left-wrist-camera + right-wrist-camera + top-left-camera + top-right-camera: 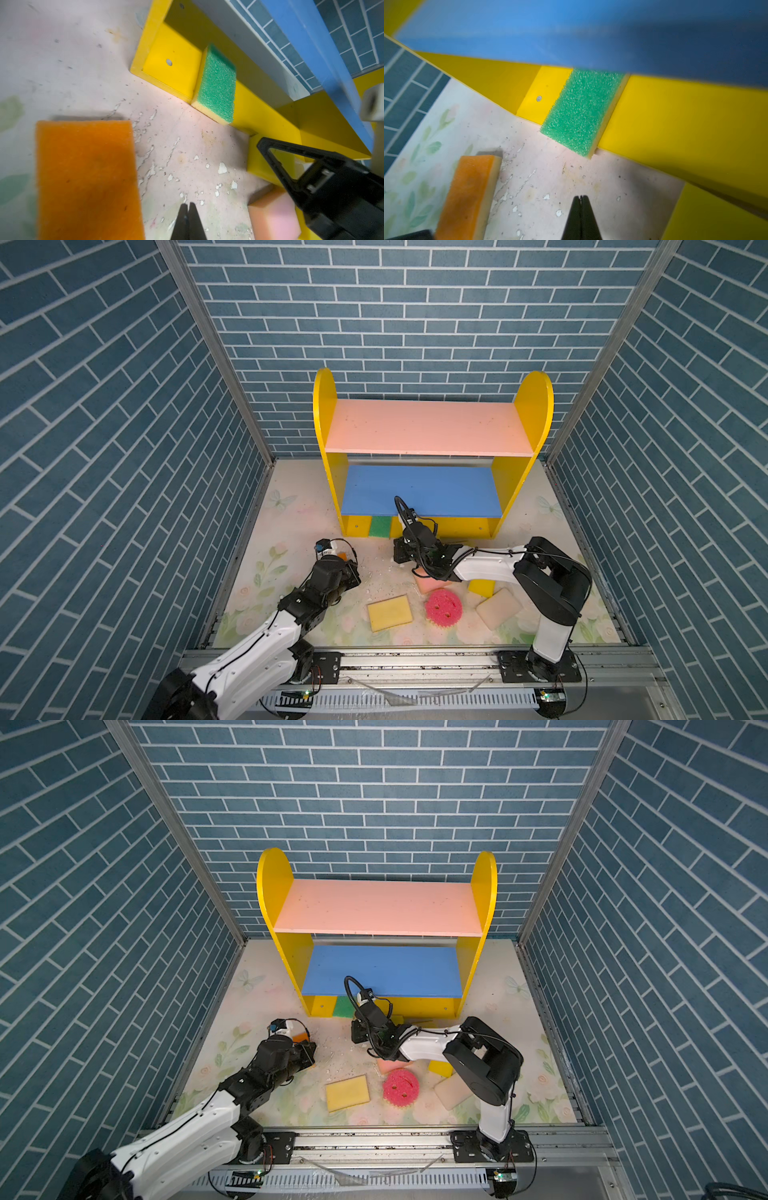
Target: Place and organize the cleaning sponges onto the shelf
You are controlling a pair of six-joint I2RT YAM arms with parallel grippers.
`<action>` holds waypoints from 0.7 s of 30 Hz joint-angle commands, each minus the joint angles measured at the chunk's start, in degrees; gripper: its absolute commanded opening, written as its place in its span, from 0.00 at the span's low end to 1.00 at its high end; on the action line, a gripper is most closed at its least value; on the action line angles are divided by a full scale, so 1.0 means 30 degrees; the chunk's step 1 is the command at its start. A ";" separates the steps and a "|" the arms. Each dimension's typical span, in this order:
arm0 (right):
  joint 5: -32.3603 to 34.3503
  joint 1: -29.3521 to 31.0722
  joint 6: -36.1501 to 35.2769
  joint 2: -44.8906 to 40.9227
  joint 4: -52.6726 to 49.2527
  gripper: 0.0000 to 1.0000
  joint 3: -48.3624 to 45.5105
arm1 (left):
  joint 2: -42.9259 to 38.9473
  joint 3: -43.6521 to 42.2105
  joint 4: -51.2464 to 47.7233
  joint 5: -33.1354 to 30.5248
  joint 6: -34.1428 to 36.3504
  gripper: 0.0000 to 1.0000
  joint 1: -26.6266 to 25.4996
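The shelf (326, 406) stands at the back, and one green sponge (217, 83) lies on its yellow base, poking over the front edge. An orange sponge (87, 178) lies flat on the mat beside my left gripper (188, 205), which is shut and empty just above the mat. My right gripper (581, 196) is also shut on nothing, low in front of the shelf base, right of the green sponge (581, 112). Loose on the mat lie a flat yellow sponge (389, 612), a round pink sponge (443, 607), a cream sponge (498, 608) and a yellow block (481, 587). A pink sponge (432, 583) is half hidden under the right arm.
The shelf's pink board (428, 427) and blue board (419, 489) are bare. Another yellow block (716, 218) lies against the shelf base by the right gripper. Blue brick walls close in three sides. Worn white flecks dot the floral mat (291, 506).
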 commanded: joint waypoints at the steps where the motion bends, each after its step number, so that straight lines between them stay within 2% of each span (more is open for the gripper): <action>1: -0.0806 -0.0296 0.1214 -0.1244 0.0661 0.00 -0.0986 | 0.2703 0.0740 0.4551 0.3125 0.0490 0.00 0.0598; 5: -0.1098 -0.0298 0.2118 -0.2029 0.1435 0.00 -0.1970 | 0.5435 0.1246 0.6798 0.4124 -0.0225 0.00 0.1096; 9: -0.1309 -0.0321 0.2706 -0.2406 0.2096 0.00 -0.2722 | 0.7347 0.1841 0.8063 0.4105 -0.0620 0.00 0.1370; 21: -0.1715 -0.0992 0.2310 -0.3215 0.2240 0.00 -0.3558 | 1.4227 0.1831 1.6037 0.3927 -0.3896 0.00 0.1958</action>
